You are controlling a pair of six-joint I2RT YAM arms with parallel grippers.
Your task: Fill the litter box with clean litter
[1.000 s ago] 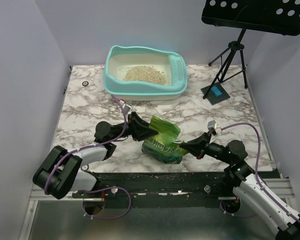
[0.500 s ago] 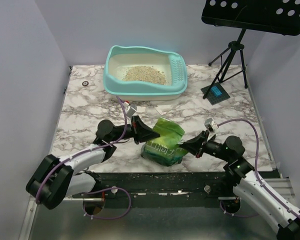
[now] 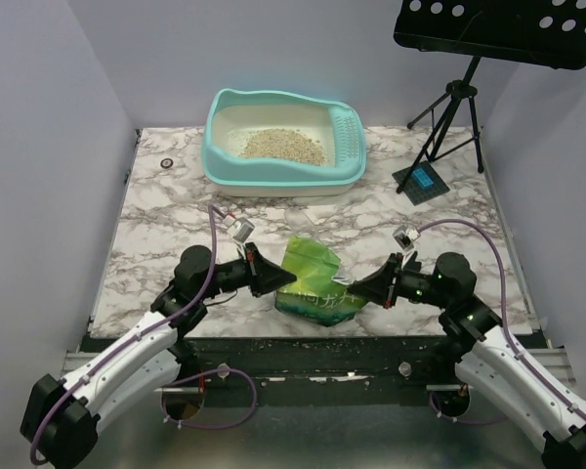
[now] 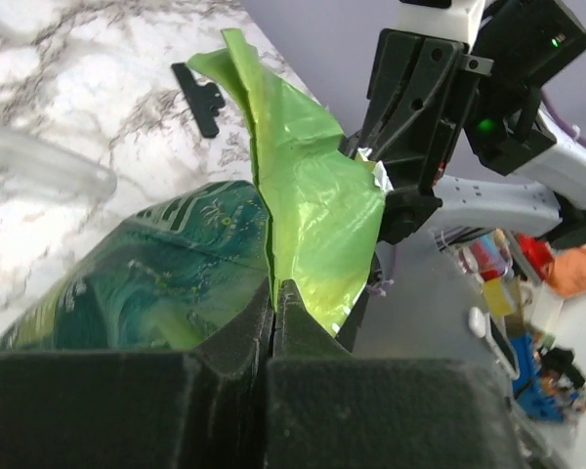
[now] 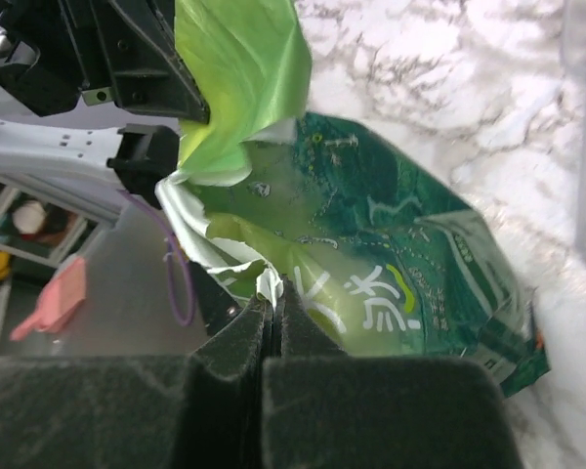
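Observation:
The turquoise litter box (image 3: 218, 164) stands at the back of the table with a patch of tan litter (image 3: 281, 146) inside and a textured ledge (image 3: 348, 136) on its right wall. The glossy green litter pouch (image 3: 313, 283) sits near the front edge between both arms. My left gripper (image 3: 285, 280) is shut on the pouch's left edge, which shows in the left wrist view (image 4: 313, 205). My right gripper (image 3: 348, 292) is shut on the torn right edge, which shows in the right wrist view (image 5: 391, 264).
A black music stand (image 3: 449, 107) stands at the back right, one foot on a small black pad (image 3: 419, 182). A small round ring (image 3: 166, 162) lies at the back left. A clear plastic piece (image 3: 295, 216) lies in front of the box. A black clip (image 4: 199, 96) lies on the marble.
The left gripper has drawn toward the front edge with the pouch held between both grippers. The left arm's elbow swung down and left. The pouch shifted slightly nearer.

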